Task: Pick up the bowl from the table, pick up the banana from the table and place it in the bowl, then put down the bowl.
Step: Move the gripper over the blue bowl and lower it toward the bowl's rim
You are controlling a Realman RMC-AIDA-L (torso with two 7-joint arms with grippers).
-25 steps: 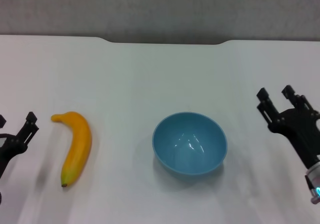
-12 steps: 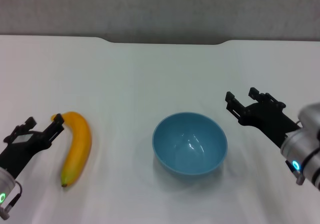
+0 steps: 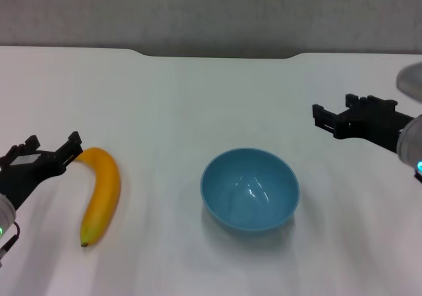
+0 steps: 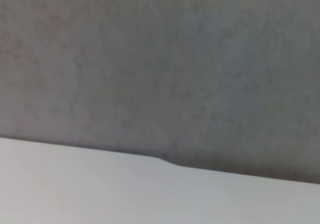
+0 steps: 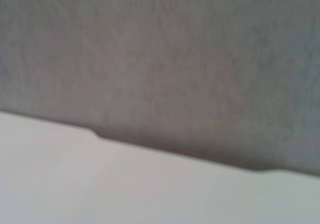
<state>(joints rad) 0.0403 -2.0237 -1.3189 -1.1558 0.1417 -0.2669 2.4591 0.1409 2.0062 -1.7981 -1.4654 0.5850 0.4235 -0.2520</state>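
Bowl (image 3: 250, 189) is sitting upright on the white tabletop (image 3: 198, 98), light blue, nothing lying inside it. Banana (image 3: 100, 193) is lying flat on the tabletop well to the bowl's left, stem end pointing away from the robot, dark tip toward it. Left gripper (image 3: 54, 148) is hovering at the banana's stem end, on the side away from the bowl, jaws spread apart and gripping nothing; cannot tell if a fingertip is touching the stem. Right gripper (image 3: 336, 111) is hanging to the bowl's right and a bit beyond it, apart from the rim, jaws spread and gripping nothing. Both wrist views are showing only the tabletop's far edge with its notch and a grey wall (image 4: 160, 59) behind.
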